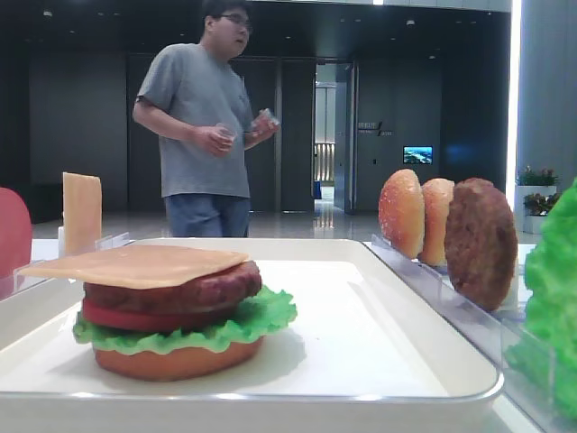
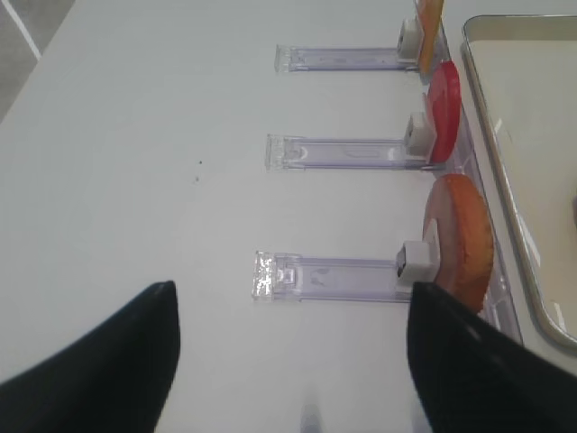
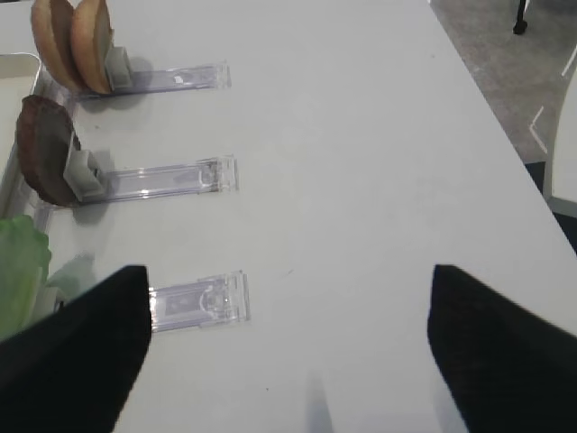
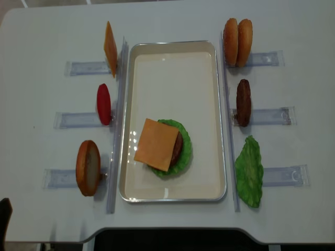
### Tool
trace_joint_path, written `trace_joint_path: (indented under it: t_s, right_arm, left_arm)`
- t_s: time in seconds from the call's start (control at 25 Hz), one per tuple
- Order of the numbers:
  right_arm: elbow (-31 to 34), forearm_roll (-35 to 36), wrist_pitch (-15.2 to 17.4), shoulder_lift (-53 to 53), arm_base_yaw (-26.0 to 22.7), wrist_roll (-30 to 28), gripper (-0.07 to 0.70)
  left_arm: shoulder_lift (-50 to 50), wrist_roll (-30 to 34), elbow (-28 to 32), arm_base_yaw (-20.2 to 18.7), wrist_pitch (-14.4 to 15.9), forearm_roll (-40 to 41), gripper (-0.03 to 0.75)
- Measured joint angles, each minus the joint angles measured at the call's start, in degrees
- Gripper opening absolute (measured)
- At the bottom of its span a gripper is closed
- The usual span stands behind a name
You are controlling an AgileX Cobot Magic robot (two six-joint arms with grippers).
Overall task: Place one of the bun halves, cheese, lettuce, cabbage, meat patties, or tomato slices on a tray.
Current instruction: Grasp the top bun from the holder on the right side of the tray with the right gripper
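Observation:
On the white tray (image 4: 172,63) sits a stack: bun base, lettuce, tomato, meat patty (image 1: 180,290), with a cheese slice (image 4: 157,145) on top. Right of the tray, two bun halves (image 4: 238,35), a patty (image 4: 243,102) and a lettuce leaf (image 4: 249,171) stand in racks. To the left stand cheese (image 4: 110,49), a tomato slice (image 4: 103,104) and a bun base (image 4: 88,167). My right gripper (image 3: 287,298) hangs open over bare table near the lettuce (image 3: 20,262). My left gripper (image 2: 293,307) is open beside the bun base (image 2: 460,239). Both hold nothing.
Clear plastic slotted racks (image 4: 261,116) stretch outward on both sides of the tray. A person in a grey shirt (image 1: 203,117) stands behind the table. The table edge (image 3: 491,126) runs along the right of the right wrist view.

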Motion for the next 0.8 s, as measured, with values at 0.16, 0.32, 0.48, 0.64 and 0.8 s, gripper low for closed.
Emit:
trace_joint_path:
  t_s: [0.16, 0.32, 0.48, 0.64, 0.8]
  right_arm:
    - [0.0, 0.0, 0.0, 0.0, 0.0, 0.0, 0.591]
    - [0.0, 0.0, 0.0, 0.0, 0.0, 0.0, 0.591]
    - [0.0, 0.0, 0.0, 0.0, 0.0, 0.0, 0.591]
    - [0.0, 0.3, 0.0, 0.0, 0.0, -0.1, 0.591]
    - [0.0, 0.6, 0.0, 0.0, 0.0, -0.2, 0.591]
  left_arm:
    - [0.0, 0.0, 0.0, 0.0, 0.0, 0.0, 0.597]
    - [0.0, 0.0, 0.0, 0.0, 0.0, 0.0, 0.597]
    - [0.0, 0.1, 0.0, 0.0, 0.0, 0.0, 0.597]
    - [0.0, 0.1, 0.0, 0.0, 0.0, 0.0, 0.597]
    - [0.0, 0.1, 0.0, 0.0, 0.0, 0.0, 0.597]
